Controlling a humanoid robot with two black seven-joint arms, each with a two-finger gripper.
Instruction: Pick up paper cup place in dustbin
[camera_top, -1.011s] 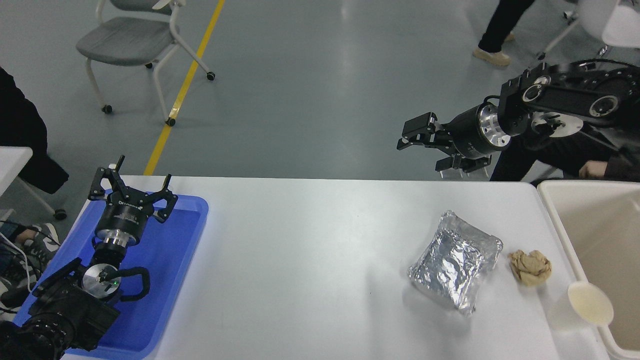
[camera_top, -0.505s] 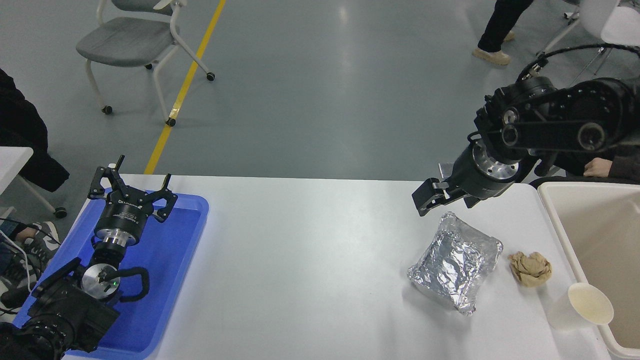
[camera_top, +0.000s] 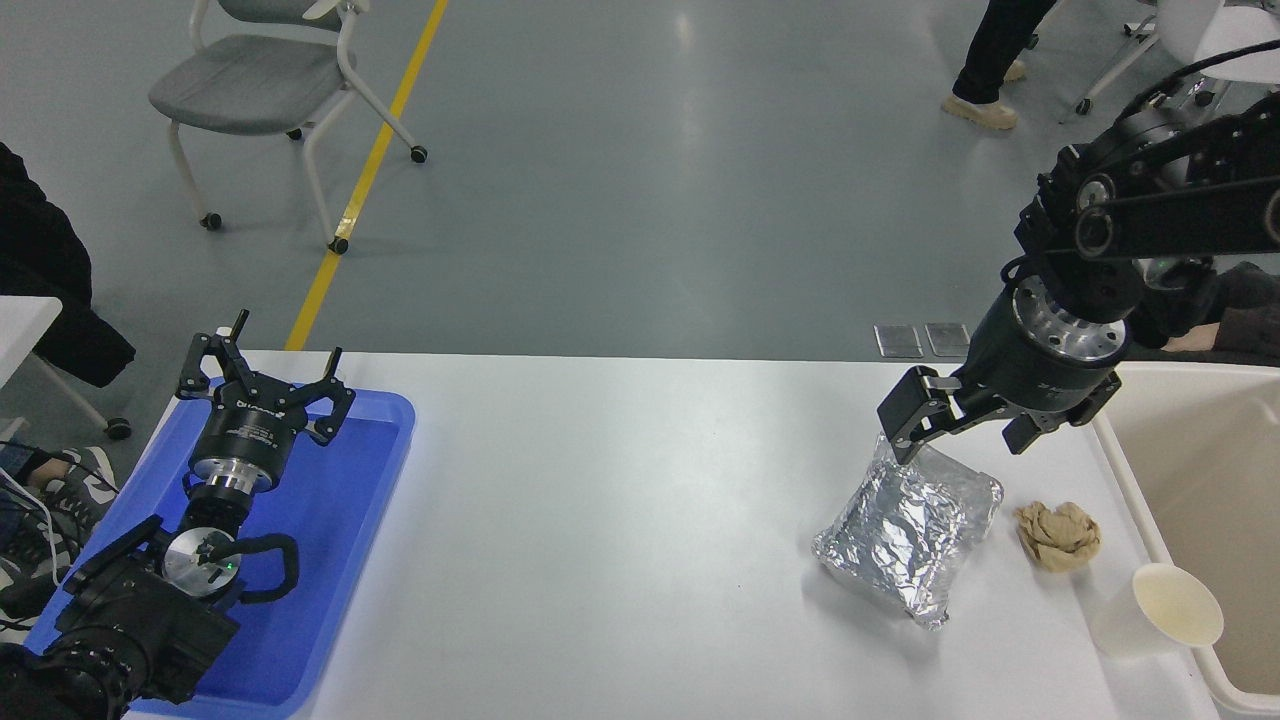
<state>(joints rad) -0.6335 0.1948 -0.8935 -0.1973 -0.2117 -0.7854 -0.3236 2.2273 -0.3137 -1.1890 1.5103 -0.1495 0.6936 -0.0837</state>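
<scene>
The white paper cup (camera_top: 1160, 612) stands upright near the table's front right corner, its cream inside showing, right beside the rim of the cream-beige dustbin (camera_top: 1130, 470) at the right edge. My right gripper (camera_top: 965, 435) hangs open and pointing down over the far end of the foil packet, well behind and left of the cup, holding nothing. Over the blue tray at the lower left, my left gripper (camera_top: 262, 372) is parked, open and empty.
A crumpled foil packet (camera_top: 905, 535) lies left of a crumpled brown paper ball (camera_top: 1058, 535), the ball between my right gripper and the cup. A flat blue tray (camera_top: 345, 520) covers the table's left end. A person sits behind the dustbin at the right.
My right arm has swung in from beyond the table's far edge, turning downward and moving right and nearer, to above the foil packet. The cup and the left arm have stayed put.
</scene>
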